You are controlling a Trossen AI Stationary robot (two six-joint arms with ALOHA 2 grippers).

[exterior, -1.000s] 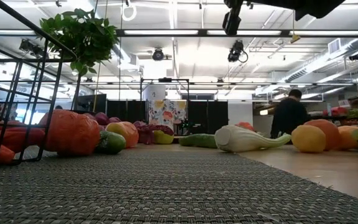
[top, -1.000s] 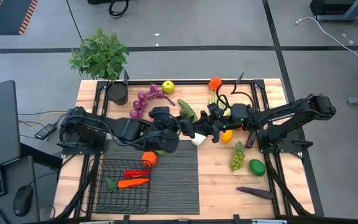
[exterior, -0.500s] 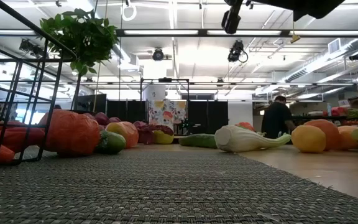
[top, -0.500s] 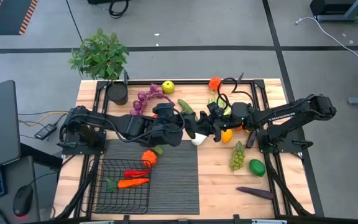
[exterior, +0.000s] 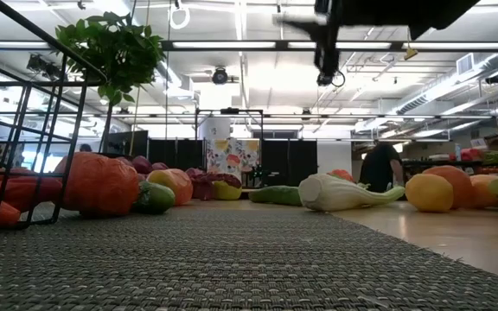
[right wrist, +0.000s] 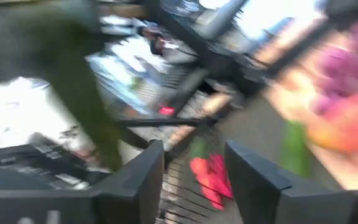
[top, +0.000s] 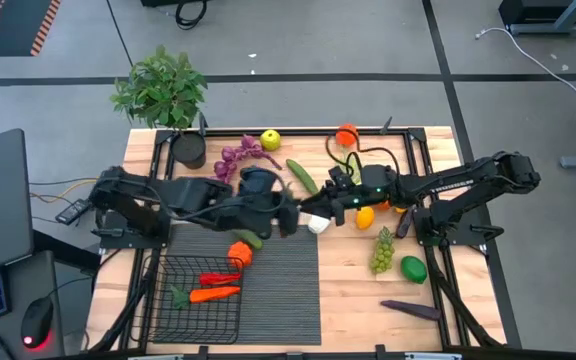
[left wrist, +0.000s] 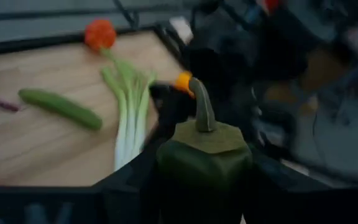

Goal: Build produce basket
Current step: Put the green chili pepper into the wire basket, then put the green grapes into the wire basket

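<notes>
A dark green pepper (left wrist: 204, 163) with a curved stem sits between the fingers of my left gripper (top: 290, 214), above the far edge of the ribbed mat (top: 280, 285). My right gripper (right wrist: 194, 180) faces it from the right (top: 320, 205), open, with nothing between its fingers. The black wire basket (top: 168, 310) stands at the near left and holds red peppers (top: 218, 278) and an orange piece (top: 213, 294). A leek (top: 316, 225) and a lemon (top: 365, 217) lie on the table under the grippers. My left gripper pinches the green pepper's body (left wrist: 166, 168) between its two fingers, one on each side. The pepper stands upright in the hold, stem (left wrist: 202, 109) up, and is lifted clear of the table. How far back it reaches between the fingers does not show.
An orange fruit (top: 239, 253) and a green piece (top: 249, 240) lie by the basket's far right corner. Purple grapes (top: 233, 160), a yellow-green apple (top: 270, 140) and a cucumber (top: 301, 177) lie at the far side. Green grapes (top: 382, 250), a green fruit (top: 413, 268) and an eggplant (top: 411, 310) lie right. A potted plant (top: 163, 90) stands at the far left corner.
My left arm has shifted a little sideways and its wrist has rolled, the gripper staying above the mat's far edge. My right gripper has tipped slightly down beside it. In the low view a person in the room behind has walked toward the left.
</notes>
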